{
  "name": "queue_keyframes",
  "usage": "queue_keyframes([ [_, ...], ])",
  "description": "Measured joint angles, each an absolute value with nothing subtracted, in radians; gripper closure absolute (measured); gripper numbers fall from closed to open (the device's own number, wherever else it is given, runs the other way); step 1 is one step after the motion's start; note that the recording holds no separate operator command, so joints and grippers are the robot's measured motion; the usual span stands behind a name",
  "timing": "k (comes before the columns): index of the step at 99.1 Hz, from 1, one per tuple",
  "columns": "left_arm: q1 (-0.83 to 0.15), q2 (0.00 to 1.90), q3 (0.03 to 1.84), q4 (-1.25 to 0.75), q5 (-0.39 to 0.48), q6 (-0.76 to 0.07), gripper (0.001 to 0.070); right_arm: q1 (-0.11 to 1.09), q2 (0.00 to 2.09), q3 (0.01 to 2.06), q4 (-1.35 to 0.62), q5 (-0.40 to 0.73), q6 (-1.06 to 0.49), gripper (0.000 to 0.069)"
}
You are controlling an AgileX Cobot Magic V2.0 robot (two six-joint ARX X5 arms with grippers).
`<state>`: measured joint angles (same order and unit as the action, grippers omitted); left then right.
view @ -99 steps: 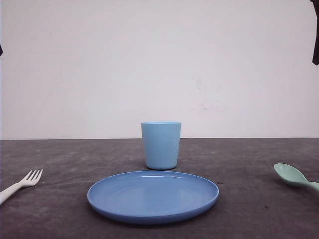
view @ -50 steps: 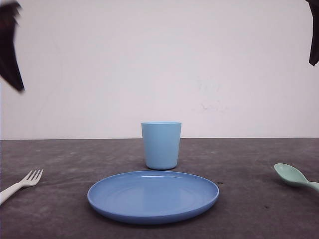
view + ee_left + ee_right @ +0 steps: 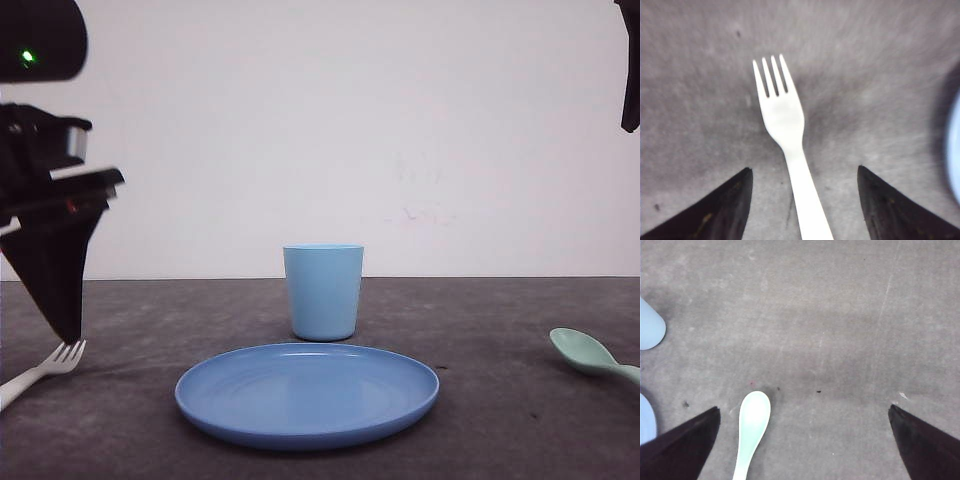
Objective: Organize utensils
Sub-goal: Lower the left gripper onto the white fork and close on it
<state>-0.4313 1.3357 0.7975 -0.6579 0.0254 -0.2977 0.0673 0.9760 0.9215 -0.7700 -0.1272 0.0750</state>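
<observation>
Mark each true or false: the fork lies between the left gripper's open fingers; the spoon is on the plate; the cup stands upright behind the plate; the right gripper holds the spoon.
1. The fork lies between the open fingers of the left gripper: true.
2. The spoon is on the plate: false, it lies on the table, to the plate's right.
3. The cup stands upright behind the plate: true.
4. The right gripper holds the spoon: false, it is open and empty.

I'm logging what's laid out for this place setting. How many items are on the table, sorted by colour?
Blue: 2, the light-blue plastic cup and the round blue plastic plate.
White: 1, the small white plastic fork with four tines.
Mint green: 1, the pale mint-green plastic spoon with an oval bowl.
Total: 4.
</observation>
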Motion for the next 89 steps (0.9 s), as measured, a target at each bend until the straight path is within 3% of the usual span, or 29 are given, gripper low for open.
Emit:
queue_keyframes([
  [41, -0.461, 1.439, 0.797, -0.612, -0.003, -0.338, 0.0323, 0.067, 0.976, 0.921, -0.772, -0.127, 0.075, 0.0012],
  [61, -0.461, 1.439, 0.797, -0.608, -0.012, -0.344, 0.0496, 0.067, 0.976, 0.921, -0.775, -0.127, 0.075, 0.0012],
  [89, -0.461, 1.46, 0.801, -0.609, -0.03, -0.345, 0.054, 0.067, 0.976, 0.921, -0.776, -0.127, 0.075, 0.0012],
])
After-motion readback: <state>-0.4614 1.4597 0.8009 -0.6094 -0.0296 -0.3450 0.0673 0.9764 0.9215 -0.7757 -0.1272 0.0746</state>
